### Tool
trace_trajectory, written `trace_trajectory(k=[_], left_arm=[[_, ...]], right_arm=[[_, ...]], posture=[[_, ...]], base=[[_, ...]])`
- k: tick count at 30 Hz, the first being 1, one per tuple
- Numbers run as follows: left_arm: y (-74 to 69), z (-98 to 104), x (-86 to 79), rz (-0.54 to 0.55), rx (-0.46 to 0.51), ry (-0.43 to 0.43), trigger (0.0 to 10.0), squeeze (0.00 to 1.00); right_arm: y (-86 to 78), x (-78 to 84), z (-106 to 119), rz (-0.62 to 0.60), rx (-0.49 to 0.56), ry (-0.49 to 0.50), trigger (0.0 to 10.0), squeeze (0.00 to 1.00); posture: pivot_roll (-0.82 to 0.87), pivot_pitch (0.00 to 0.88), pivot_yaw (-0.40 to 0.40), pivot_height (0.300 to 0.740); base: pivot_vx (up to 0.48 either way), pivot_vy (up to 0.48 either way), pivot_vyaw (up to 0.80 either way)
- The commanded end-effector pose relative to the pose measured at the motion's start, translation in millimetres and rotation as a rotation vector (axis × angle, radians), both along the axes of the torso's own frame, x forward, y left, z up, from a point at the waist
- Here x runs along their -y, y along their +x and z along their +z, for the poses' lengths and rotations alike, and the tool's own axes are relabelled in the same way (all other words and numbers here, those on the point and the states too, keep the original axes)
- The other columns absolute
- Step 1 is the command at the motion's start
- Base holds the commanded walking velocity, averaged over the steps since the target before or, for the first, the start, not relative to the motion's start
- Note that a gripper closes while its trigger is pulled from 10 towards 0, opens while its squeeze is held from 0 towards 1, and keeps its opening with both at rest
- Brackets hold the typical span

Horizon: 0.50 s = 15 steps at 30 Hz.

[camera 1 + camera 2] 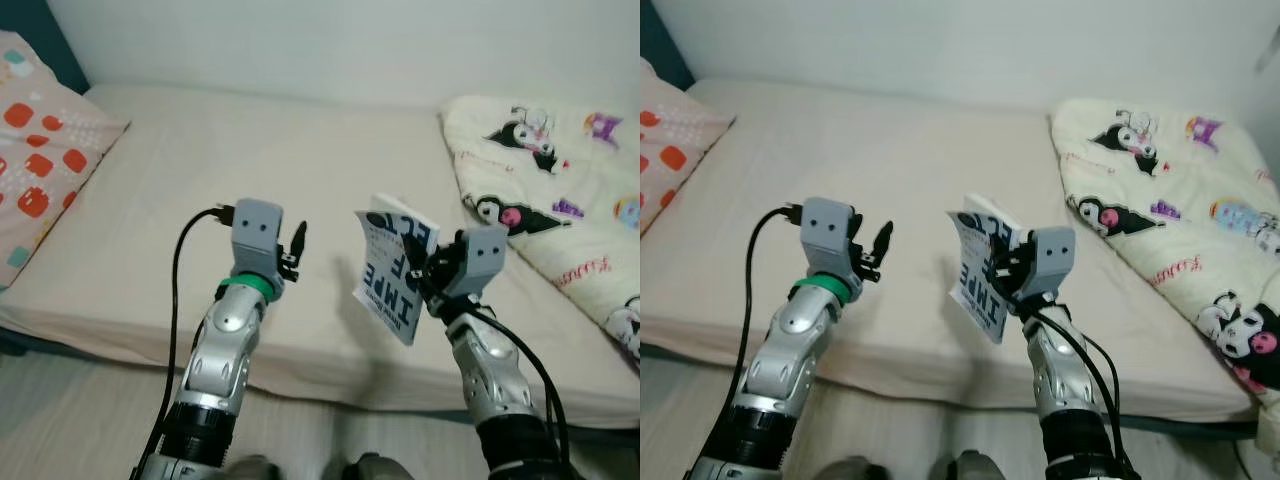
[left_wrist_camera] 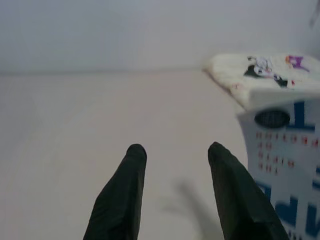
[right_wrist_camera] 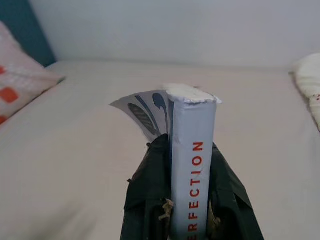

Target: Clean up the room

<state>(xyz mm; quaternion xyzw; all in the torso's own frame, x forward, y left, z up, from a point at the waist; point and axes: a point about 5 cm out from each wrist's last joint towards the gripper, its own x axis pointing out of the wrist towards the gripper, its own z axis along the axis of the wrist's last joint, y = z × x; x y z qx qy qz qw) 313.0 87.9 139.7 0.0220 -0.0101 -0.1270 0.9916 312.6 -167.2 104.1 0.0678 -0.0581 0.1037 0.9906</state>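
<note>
R gripper (image 1: 432,275) is clamped on a book (image 1: 392,270), fingers pinching it on both sides of the spine; spine faces the wrist cam, red letters "ERFECTION" readable. Book is white/pale blue w/ big dark-blue letters on the cover, held up in the air above the bed (image 1: 300,180), over the near edge, cover tilted toward the L arm. Top corner of the spine looks worn/torn, and a few pages or the cover fan out on one side.

L gripper (image 1: 296,250) hovers above the bed too, just beside the book but not touching it. Its two black fingers (image 2: 125,195) stand apart w/ a clear gap, nothing between them.

Bed has a plain beige sheet. At its L end lies a pillow (image 1: 40,150), pale w/ red-orange and teal squares. At its R end sits a folded cream blanket (image 1: 550,190) w/ cartoon characters, well apart from the book. A light wall (image 1: 350,45) runs behind the bed. Floor strip shows in front of the bed's near edge.
</note>
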Motion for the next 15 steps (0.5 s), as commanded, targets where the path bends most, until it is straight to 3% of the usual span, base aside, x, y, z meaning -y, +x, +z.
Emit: trace_trajectory(k=[1, 15], left_arm=[[-0.6, -3.1, -3.6, 0.010, -0.012, 0.002, 10.0, 0.00], [-0.1, -3.7, -3.7, 0.013, -0.015, 0.001, 10.0, 0.00]], right_arm=[[-0.7, -3.0, 1.7, 0.010, 0.018, 0.008, 10.0, 0.00], [-0.6, -3.2, 1.1, 0.009, 0.017, 0.009, 10.0, 0.00]], posture=[[0.00, 0.002, 0.021, 0.740], [0.00, 0.002, 0.022, 0.740]], base=[[0.000, 0.398, 0.00], [0.000, 0.398, 0.00]])
